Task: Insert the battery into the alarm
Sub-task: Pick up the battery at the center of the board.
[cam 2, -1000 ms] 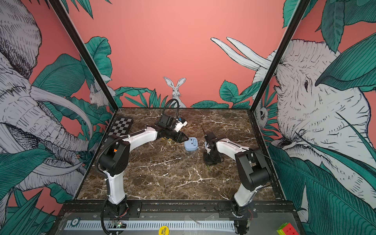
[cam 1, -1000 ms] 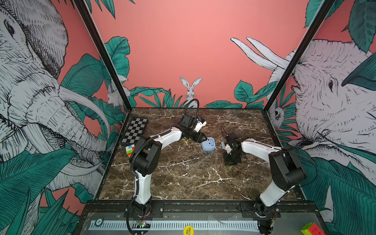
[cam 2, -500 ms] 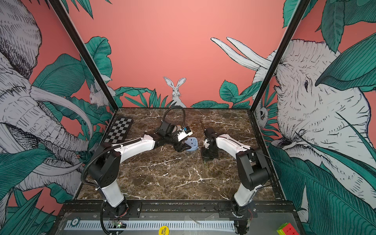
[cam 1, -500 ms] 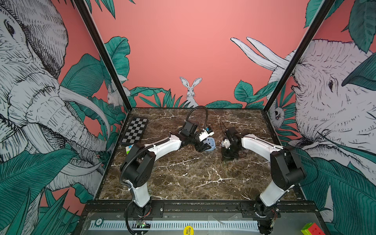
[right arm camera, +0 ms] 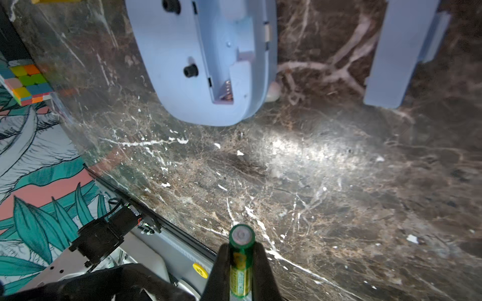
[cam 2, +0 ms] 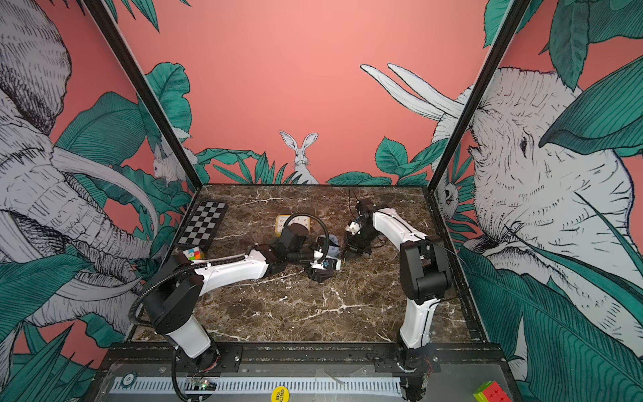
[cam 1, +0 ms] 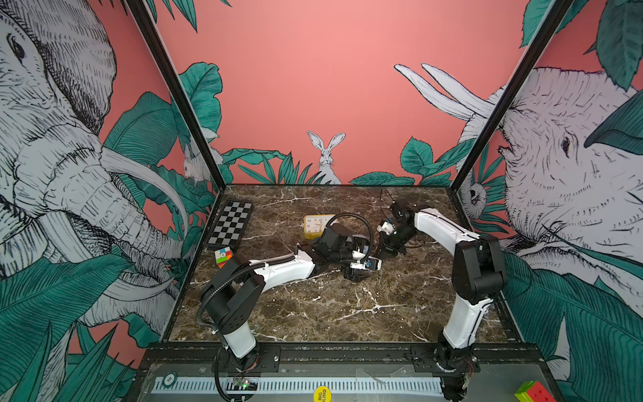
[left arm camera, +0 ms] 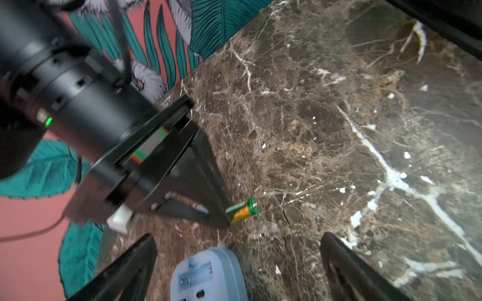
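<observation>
The alarm [left arm camera: 208, 273] is light blue and lies face down on the marble, its empty battery slot [right arm camera: 221, 88] facing up. My left gripper [left arm camera: 237, 237] is open wide, and the alarm lies below and beyond its fingers [left arm camera: 135, 260]. A green and orange battery [right arm camera: 241, 258] is held end-out by my right gripper [right arm camera: 241, 250], which is shut on it a short way from the alarm. In the left wrist view the battery [left arm camera: 243, 209] sticks out of the right fingers, just beyond the alarm. In both top views the left gripper [cam 1: 358, 275] [cam 2: 322, 273] and the right gripper [cam 1: 382, 250] [cam 2: 348, 252] meet mid-table.
A loose light blue cover [right arm camera: 399, 52] lies beside the alarm. A yellow clock [cam 1: 315, 224] lies behind the left arm. A checkerboard [cam 1: 229, 224] and a colour cube [cam 1: 222, 255] sit at the table's left edge. Walls enclose three sides.
My left gripper came forward from the yellow clock at the back to the blue alarm and opened wide. The right gripper closed on the battery and lifted it.
</observation>
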Robot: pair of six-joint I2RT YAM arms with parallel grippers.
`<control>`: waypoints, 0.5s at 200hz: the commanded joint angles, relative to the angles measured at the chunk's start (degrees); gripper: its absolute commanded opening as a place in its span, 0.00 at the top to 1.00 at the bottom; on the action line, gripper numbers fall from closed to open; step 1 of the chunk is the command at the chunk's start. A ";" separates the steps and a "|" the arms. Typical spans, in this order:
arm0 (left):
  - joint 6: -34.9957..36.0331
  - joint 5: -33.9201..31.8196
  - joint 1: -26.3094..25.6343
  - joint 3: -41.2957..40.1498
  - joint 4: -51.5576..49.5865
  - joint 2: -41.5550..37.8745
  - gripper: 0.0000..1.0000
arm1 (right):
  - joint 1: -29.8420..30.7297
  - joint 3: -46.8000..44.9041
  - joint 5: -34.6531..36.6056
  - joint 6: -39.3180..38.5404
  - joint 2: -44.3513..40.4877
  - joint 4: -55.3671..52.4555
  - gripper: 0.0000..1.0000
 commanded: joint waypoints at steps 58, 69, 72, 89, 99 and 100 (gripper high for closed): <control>18.06 -1.35 -1.87 0.67 2.05 1.51 0.19 | -0.49 1.68 -7.75 -1.99 0.16 -7.86 0.93; 19.58 -1.07 -2.13 0.75 1.89 1.38 0.21 | -0.49 1.72 -8.40 -2.23 -0.07 -8.87 0.93; 19.98 -1.00 -2.14 0.73 1.86 1.37 0.23 | -0.54 1.76 -8.62 -2.34 -0.08 -9.16 0.93; 22.15 -0.56 -2.23 0.50 1.21 0.99 0.30 | -0.66 2.12 -8.53 -3.17 -0.36 -11.01 0.93; 22.65 -0.47 -2.36 0.31 1.95 1.06 0.31 | -0.67 2.04 -8.17 -3.40 -0.51 -11.62 0.93; 22.63 -0.46 -2.34 0.25 2.04 1.07 0.31 | -0.67 2.04 -8.17 -3.42 -0.56 -11.66 0.93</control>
